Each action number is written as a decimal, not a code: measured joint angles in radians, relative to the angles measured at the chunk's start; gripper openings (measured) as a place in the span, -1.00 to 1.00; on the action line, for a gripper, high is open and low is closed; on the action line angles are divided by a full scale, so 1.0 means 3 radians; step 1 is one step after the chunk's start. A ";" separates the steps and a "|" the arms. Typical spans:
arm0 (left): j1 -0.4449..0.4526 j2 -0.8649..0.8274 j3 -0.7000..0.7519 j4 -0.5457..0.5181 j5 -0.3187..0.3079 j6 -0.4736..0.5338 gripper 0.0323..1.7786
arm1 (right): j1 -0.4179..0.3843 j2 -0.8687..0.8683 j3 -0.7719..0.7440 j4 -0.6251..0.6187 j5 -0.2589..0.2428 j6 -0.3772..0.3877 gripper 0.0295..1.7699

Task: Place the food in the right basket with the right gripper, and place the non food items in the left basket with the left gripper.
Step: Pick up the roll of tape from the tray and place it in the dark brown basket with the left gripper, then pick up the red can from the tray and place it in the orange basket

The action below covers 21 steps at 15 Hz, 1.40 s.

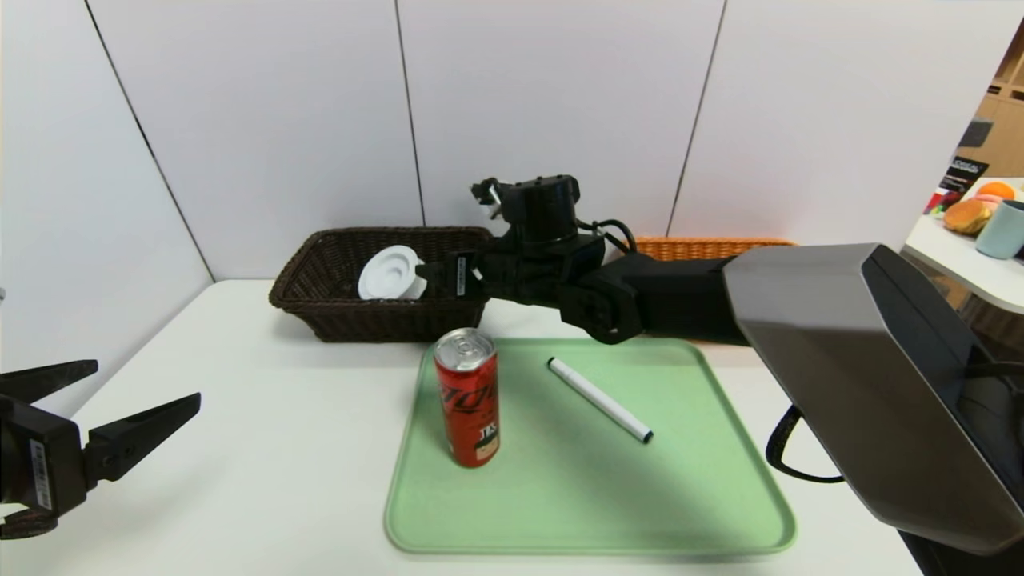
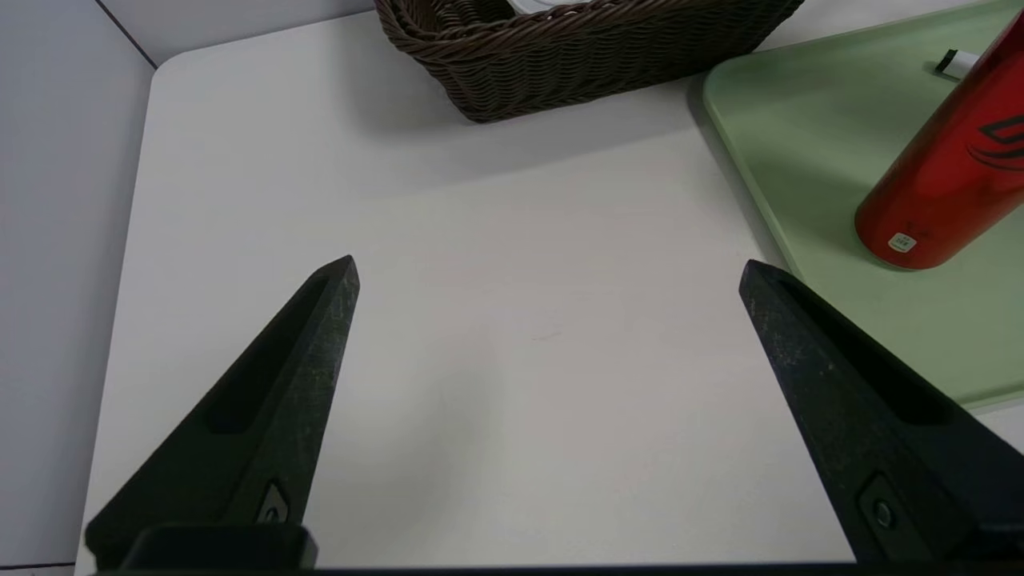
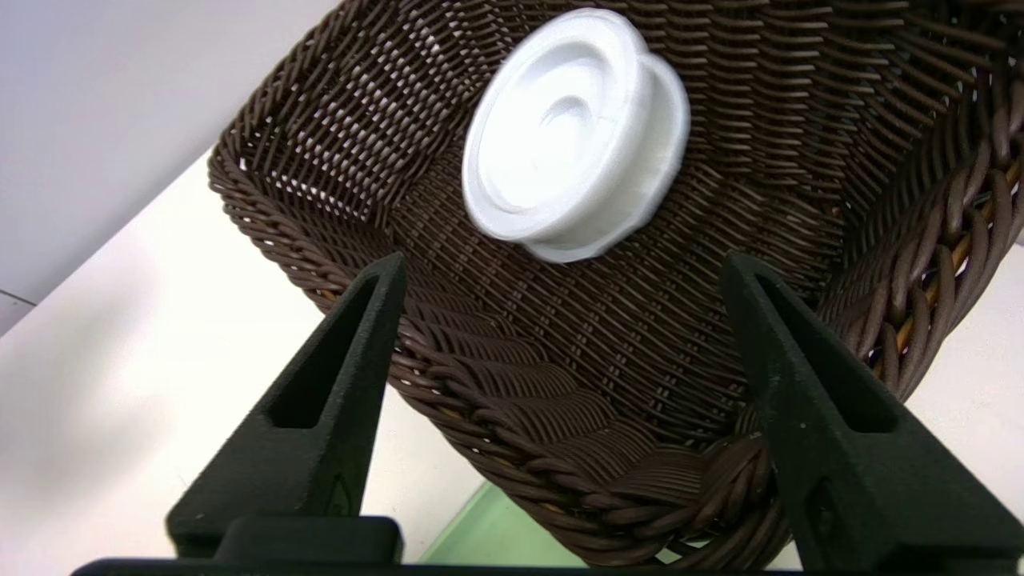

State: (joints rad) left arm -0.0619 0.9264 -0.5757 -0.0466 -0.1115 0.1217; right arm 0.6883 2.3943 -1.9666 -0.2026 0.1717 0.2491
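While the right gripper (image 3: pixel 560 272) hangs with its jaws apart and empty over the dark basket (image 1: pixel 320 308), the white strainer disc (image 3: pixel 572 132) lies tilted inside it, clear of the fingers.

From big to small: the white table (image 1: pixel 264 448) carries the pale green tray (image 1: pixel 720 512), smooth and round-cornered; the dark basket of ribbed brown wicker sits beside the orange basket (image 1: pixel 704 246), mostly hidden behind the arm. The slim red can (image 1: pixel 468 396), glossy metal, stands upright on the tray, and the thin white marker (image 1: pixel 600 400) lies near it. The left gripper (image 2: pixel 548 272) waits wide open and empty over bare table. To finish this release cleanly, I would lift straight up, clearing the flared rim before swinging toward the can.
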 joint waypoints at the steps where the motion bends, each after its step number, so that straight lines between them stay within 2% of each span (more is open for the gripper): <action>1: -0.0002 0.0004 0.0000 -0.0001 -0.0001 0.0001 0.90 | 0.0008 -0.0035 0.0000 0.0005 0.0000 -0.0001 0.60; 7: -0.0091 0.0148 -0.0215 -0.0029 -0.0008 0.0000 0.90 | 0.0061 -0.0575 0.0001 0.0225 -0.0106 -0.0034 0.78; 9: -0.0294 0.0204 -0.0260 -0.0026 -0.0015 0.0003 0.90 | 0.0063 -0.0864 0.0005 0.0423 -0.0143 -0.0085 0.81; 11: -0.0619 0.0240 -0.0262 -0.0022 -0.0019 -0.0001 0.90 | 0.0021 -0.1147 0.0008 0.0693 -0.0202 -0.0155 0.84; 13: -0.0935 0.0302 -0.0231 -0.0038 -0.0071 -0.0009 0.90 | -0.0140 -0.1386 0.0009 0.0791 -0.0279 -0.0315 0.86; 16: -0.1211 0.0473 -0.0167 -0.0172 -0.0229 -0.0082 0.90 | -0.0470 -0.1634 0.0014 0.0935 -0.0413 -0.0497 0.88; 18: -0.1395 0.0614 -0.0146 -0.0391 -0.0250 -0.0220 0.90 | -0.0630 -0.1797 0.0016 0.1300 -0.0414 -0.0530 0.89; 21: -0.1551 0.0938 0.0106 -0.1129 -0.0366 -0.0241 0.90 | -0.0815 -0.2006 0.0016 0.1518 -0.0413 -0.0567 0.91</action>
State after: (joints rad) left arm -0.5272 1.2079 -0.5440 -0.3853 -0.2213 0.0494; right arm 0.4438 1.7926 -1.9619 0.2530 0.0479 0.0791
